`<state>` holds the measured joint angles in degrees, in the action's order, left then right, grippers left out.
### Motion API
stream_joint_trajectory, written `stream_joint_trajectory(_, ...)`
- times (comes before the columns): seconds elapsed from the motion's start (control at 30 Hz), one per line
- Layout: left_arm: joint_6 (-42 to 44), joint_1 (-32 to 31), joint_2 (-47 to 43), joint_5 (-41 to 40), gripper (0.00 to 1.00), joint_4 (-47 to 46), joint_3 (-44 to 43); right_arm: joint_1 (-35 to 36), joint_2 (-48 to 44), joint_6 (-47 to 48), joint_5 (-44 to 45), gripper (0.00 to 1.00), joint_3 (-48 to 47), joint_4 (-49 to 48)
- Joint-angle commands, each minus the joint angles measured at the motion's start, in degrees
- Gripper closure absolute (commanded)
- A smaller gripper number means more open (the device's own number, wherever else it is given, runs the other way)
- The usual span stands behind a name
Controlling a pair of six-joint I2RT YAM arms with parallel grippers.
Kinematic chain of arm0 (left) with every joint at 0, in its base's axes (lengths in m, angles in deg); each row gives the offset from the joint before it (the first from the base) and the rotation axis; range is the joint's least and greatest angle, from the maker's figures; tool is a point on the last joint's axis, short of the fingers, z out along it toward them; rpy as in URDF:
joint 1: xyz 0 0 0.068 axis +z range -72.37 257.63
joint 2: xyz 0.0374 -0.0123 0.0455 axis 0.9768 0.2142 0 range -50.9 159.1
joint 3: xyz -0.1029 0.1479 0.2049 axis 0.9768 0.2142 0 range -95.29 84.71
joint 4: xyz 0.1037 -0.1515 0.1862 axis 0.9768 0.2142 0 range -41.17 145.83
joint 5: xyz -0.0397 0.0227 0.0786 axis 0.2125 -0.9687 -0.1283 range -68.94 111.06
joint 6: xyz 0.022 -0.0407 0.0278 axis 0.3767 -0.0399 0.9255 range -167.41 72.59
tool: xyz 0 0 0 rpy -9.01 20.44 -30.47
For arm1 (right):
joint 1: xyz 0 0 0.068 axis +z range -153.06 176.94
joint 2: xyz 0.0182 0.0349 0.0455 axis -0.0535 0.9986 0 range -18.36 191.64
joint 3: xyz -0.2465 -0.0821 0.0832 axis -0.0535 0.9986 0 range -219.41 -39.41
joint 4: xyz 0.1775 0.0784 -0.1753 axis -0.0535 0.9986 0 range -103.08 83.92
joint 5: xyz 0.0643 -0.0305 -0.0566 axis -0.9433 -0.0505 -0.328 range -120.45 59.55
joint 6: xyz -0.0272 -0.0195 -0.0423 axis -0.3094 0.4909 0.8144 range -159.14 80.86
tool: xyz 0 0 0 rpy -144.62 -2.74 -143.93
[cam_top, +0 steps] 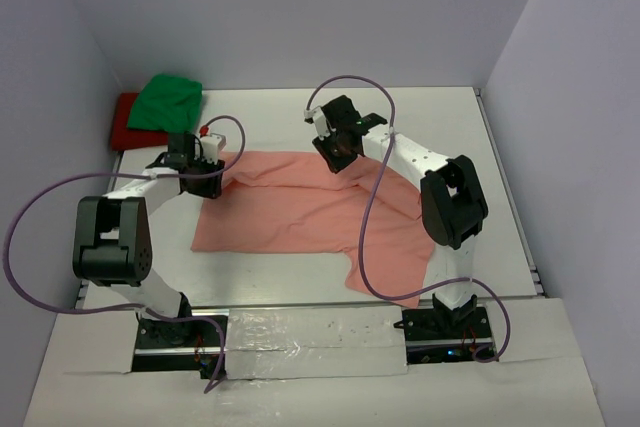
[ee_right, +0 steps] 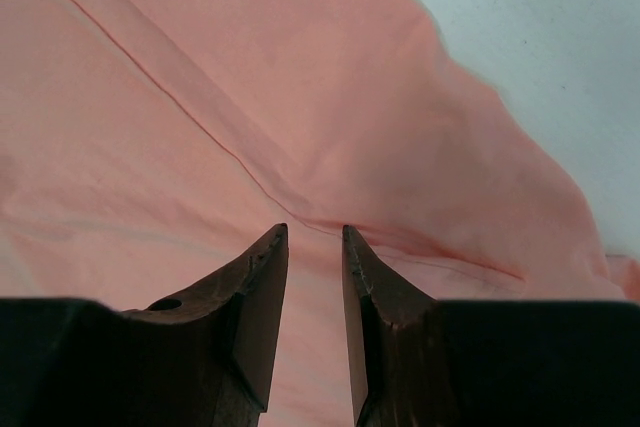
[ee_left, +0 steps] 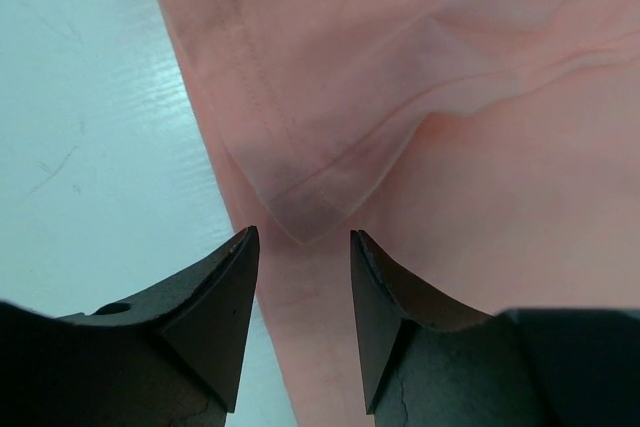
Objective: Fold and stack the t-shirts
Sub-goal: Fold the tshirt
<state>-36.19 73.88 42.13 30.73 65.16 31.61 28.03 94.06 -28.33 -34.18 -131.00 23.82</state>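
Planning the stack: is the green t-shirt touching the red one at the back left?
Touching. The top external view shows the green t-shirt lying crumpled on top of the red t-shirt, overlapping it with no gap between them.

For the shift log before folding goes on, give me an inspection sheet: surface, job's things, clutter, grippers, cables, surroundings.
Surface: white table, faintly scuffed.
Job's things: salmon-pink t-shirt spread mid-table, wrinkled; green t-shirt bunched on red t-shirt, far left corner.
Clutter: nothing seen.
Grippers: left gripper open over a folded pink hem corner; right gripper open, narrow gap, over pink cloth; neither holding.
Cables: purple cables loop freely from both arms.
Surroundings: plain pale walls on three sides.
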Motion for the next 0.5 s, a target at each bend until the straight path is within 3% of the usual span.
stream_joint_trajectory(0.0, 0.1, -1.0, -0.6, -3.2, 0.49, -6.7, 1.0, -0.5, -2.8, 0.8, -1.2, 0.64, -0.2, 0.6)
stream_joint_trajectory(0.3, 1.1, -2.8, 1.8, -5.1, 0.48, -11.7, 2.2, -0.4, -2.7, 1.0, -1.6, 0.64, -0.3, 1.1)
stream_joint_trajectory(0.47, 1.1, -3.1, 2.4, -5.1, 0.58, -12.0, 2.6, -0.7, -2.7, 1.1, -1.5, 0.64, -0.3, 1.1)
